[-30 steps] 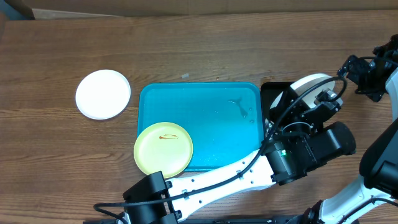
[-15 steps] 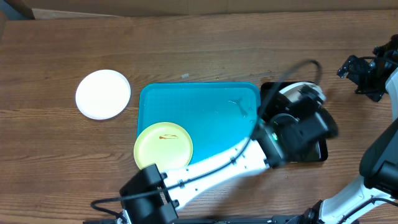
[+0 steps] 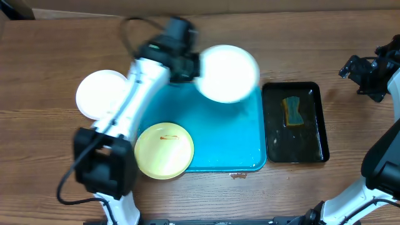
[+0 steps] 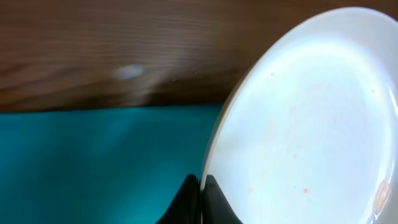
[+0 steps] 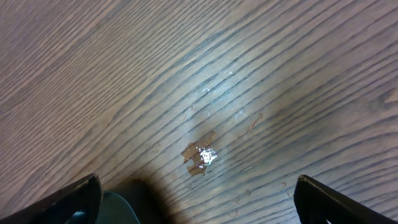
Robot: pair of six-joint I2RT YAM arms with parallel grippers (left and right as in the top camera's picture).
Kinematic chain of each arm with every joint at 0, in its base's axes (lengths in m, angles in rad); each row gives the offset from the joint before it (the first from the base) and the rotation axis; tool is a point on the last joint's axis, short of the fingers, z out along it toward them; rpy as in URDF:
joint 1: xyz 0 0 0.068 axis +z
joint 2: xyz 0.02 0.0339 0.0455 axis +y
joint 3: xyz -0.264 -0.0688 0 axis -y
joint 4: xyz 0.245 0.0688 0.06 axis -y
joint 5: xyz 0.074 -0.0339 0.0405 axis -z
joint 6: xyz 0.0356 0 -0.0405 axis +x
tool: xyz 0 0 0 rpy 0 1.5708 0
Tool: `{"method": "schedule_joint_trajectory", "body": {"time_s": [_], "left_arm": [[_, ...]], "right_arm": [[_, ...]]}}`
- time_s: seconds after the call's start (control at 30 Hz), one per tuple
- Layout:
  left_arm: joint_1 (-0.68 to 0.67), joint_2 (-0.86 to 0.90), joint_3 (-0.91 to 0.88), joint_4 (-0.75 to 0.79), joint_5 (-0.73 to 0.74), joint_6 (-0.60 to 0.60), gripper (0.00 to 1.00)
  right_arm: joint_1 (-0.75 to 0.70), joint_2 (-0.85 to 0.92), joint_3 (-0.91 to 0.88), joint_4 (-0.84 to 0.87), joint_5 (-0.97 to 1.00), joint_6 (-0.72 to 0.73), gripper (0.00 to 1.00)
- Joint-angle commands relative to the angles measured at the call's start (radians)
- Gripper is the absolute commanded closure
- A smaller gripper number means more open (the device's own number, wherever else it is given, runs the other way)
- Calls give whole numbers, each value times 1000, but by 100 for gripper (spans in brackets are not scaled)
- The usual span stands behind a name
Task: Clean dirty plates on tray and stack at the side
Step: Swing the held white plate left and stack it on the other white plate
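- Overhead, nearest the robot's base, the yellow-green plate [image 3: 164,149] lies flat on the near left corner of the turquoise tray [image 3: 219,134]. It hangs slightly over the rim and carries a thin reddish-brown smear near its far edge.
- A small reddish smudge [image 3: 237,175] marks the wooden surface [image 3: 62,162] just outside the near rim of the turquoise tray.
- To the right, just beside the turquoise tray, sits the narrow black tray [image 3: 270,125] with a blue-and-yellow sponge [image 3: 292,110] in its far half.
- To the left, apart from the turquoise tray, the lone white plate [image 3: 104,94] lies flat on the surface.
- Farther back, the left claw [image 3: 195,67] is pinched tight on the rim of the held white plate [image 3: 228,73], which hangs blurred above the far right part of the turquoise tray.
- From the left wrist, the left claw [image 4: 200,190] has both tips together at the edge of the held white plate [image 4: 311,124], which shows faint reddish specks. Turquoise tray [image 4: 93,162] lies below it and wood beyond.
- At the far right edge, the right claw [image 3: 365,76] is well apart from every plate.
- From the right wrist, the right claw [image 5: 199,196] stands spread wide with nothing between its fingers, above bare wood with a small wet patch [image 5: 199,157].
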Motion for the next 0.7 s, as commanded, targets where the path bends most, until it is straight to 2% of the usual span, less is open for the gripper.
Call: {"method": "schedule_joint_trajectory", "body": {"time_s": [0.0,0.07,0.33,0.5,0.67], "left_arm": [[216,-3,21,-100,117,-35,96],[391,-3,21,-176,73,-36,96],[739,-3,-2,-198,-142,-51,96],[849,-3,-68,-115,-159,-51,96],[851,-3,-144,-12,-159,-42,96]], "right_arm": [[3,-23,13,4,0,3,0],[3,-23,13,4,0,3,0],[3,-23,13,4,0,4,0],[3,-23,13,4,0,4,0],[3,-23,13,4,0,3,0]]}}
